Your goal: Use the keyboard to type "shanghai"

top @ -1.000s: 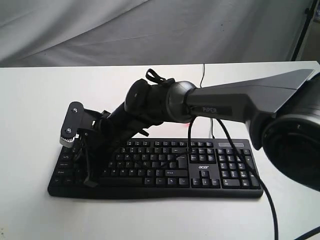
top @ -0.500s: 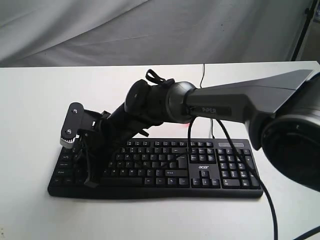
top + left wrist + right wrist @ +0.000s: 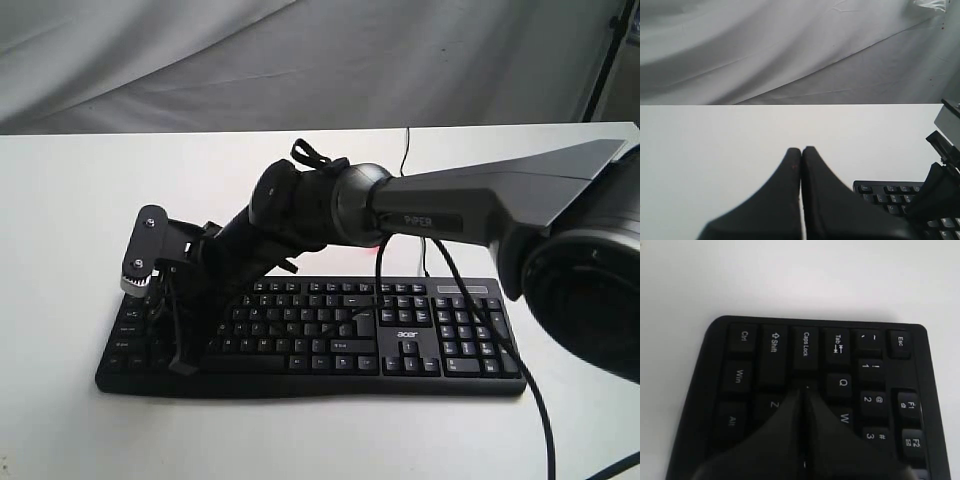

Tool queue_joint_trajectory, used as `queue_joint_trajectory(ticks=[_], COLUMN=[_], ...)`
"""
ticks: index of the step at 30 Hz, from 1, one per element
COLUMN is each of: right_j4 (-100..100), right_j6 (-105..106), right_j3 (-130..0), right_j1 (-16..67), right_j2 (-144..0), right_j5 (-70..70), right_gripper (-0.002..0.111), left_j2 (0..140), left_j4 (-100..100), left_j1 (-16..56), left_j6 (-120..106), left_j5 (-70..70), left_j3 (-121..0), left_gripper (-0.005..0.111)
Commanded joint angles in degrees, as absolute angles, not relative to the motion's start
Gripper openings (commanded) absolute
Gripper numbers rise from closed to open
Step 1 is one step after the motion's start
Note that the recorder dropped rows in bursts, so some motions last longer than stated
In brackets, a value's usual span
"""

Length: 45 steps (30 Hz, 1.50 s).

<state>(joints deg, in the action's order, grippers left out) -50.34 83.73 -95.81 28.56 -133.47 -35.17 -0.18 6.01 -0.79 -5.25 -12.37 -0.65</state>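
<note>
The black keyboard (image 3: 400, 340) with its white "acer" logo lies across the front of the white table. My right gripper (image 3: 181, 366) reaches across to the keyboard's left end. Its fingers are shut and point down onto the keys. In the right wrist view the shut tips (image 3: 804, 389) sit over the key between Caps Lock, Q and Z on the keyboard (image 3: 775, 340), hiding that key's legend. My left gripper (image 3: 801, 150) is shut on nothing above bare table, with a corner of the keyboard (image 3: 885, 192) beside it. The exterior view does not show the left gripper.
The right arm (image 3: 480, 205) stretches low over the keyboard's middle, and its black cable (image 3: 480, 310) loops across the number pad. The keyboard's thin cable (image 3: 405, 150) runs to the table's far edge. A grey cloth backdrop (image 3: 300, 60) hangs behind the white table (image 3: 80, 200).
The right gripper's shut tips have stayed still over the keyboard's left end. Nothing has moved.
</note>
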Motion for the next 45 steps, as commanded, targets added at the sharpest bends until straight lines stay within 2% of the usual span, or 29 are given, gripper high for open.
queue_joint_trajectory(ticks=[1,25,42,45], right_j4=[-50.01,-50.02,-42.3,-39.21], right_j6=[84.33,84.33,76.4,74.82], right_j3=[-96.15,-96.15,-96.15,-96.15], right_j1=[28.62,28.5,28.5,26.74], right_j2=[-133.48,-133.58,-127.37,-126.67], right_j5=[-34.72,-33.98,-37.72,-42.98], right_gripper=[0.0,0.0,0.0,0.0], left_j2=[0.0,0.0,0.0,0.0], left_j4=[6.24,6.24,6.24,6.24], left_j1=[-0.56,-0.56,-0.56,-0.56], left_j6=[-5.18,-5.18,-5.18,-5.18], left_j5=[-12.23,-12.23,-12.23,-12.23], left_j3=[-0.61,-0.61,-0.61,-0.61], left_gripper=[0.001,0.001,0.001,0.001])
